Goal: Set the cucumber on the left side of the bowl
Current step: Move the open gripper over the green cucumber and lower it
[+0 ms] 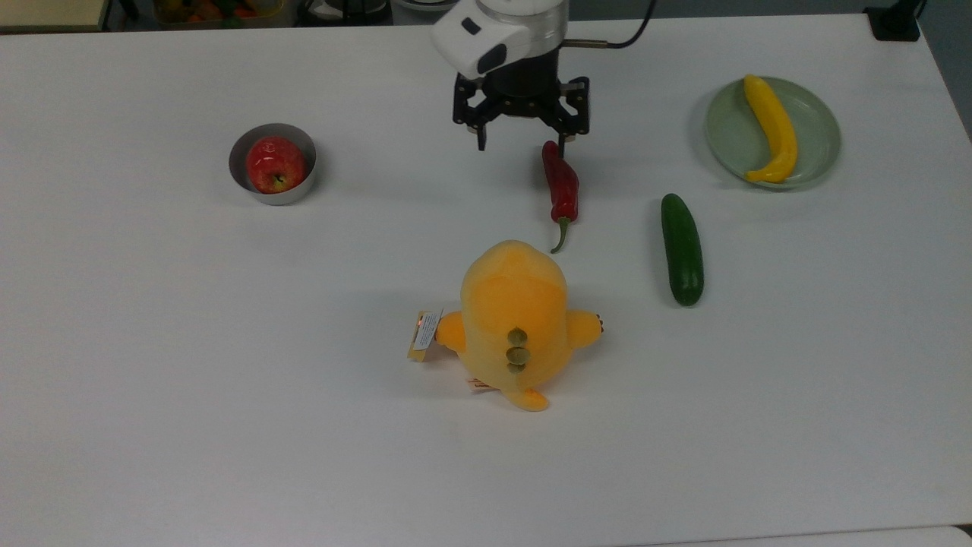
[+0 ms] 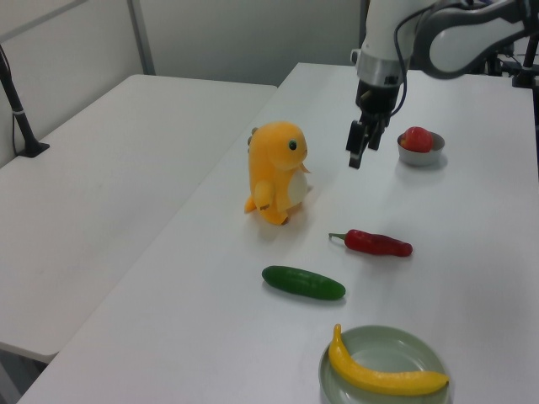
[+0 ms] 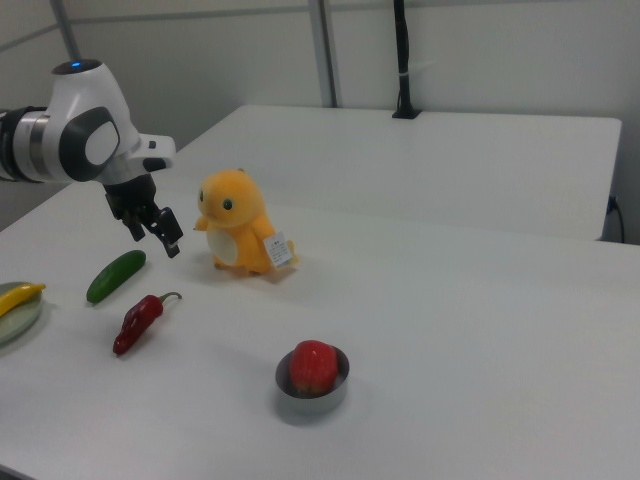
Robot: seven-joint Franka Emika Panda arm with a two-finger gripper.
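White counter (image 1: 152, 380): the cucumber (image 1: 682, 249) lies untouched, well apart from the bowl (image 1: 304, 186). Open, empty tool (image 1: 522, 143) hovers by the chili (image 1: 561, 184); grasp and placement remain.

Matt white desk (image 1: 190, 365), a fuzzy cloth plush toy (image 1: 515, 311), a dull grey metal bowl (image 1: 241, 148), a glossy smooth cucumber (image 1: 682, 249) and a shiny red chili (image 1: 561, 185).
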